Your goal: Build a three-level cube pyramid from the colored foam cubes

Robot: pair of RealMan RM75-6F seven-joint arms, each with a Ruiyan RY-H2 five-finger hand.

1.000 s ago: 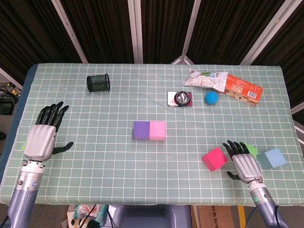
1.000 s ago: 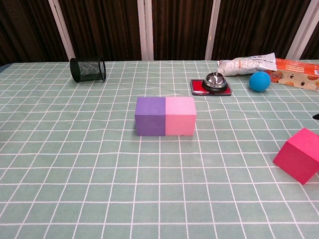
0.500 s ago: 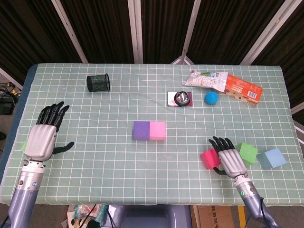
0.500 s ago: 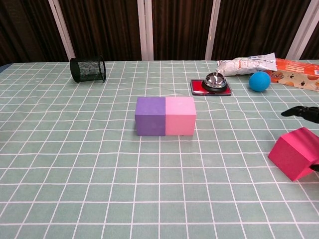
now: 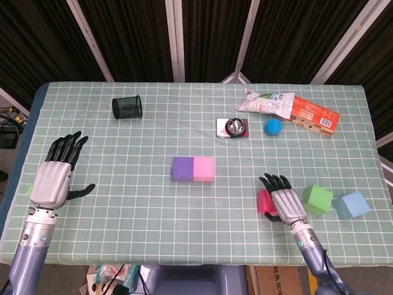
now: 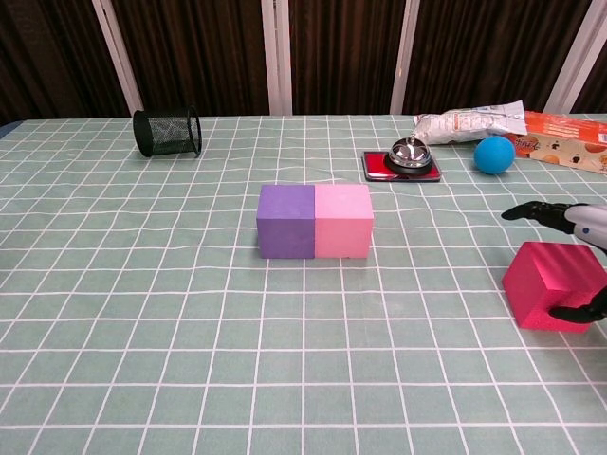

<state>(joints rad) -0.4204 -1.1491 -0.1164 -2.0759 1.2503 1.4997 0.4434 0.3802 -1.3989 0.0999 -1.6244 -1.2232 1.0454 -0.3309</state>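
Bringing my right hand (image 5: pixel 286 206) around the magenta cube (image 6: pixel 553 284): thumb low on its near face, fingers (image 6: pixel 531 210) still open over the far top edge, so the cube is not yet gripped. It sits on the table (image 5: pixel 123 153) under my palm, not yet lifted. My left hand (image 5: pixel 54 179) rests idle, fingers spread, holding nothing.

Step in hand: third cube for the base row. The purple cube (image 5: pixel 182 168) and pink cube (image 5: pixel 204 168) stand touching, well beyond my fingertips to the left. Next move calls for a firm grip, a lift, and placement flush against the pink cube's free side. The green cube (image 5: pixel 319 198) lies just right of my hand, the light blue cube (image 5: pixel 355 204) beyond it.

Against the earlier frames: my right hand has travelled leftward from beside the green cube onto the magenta one, which was tilted and now sits level.
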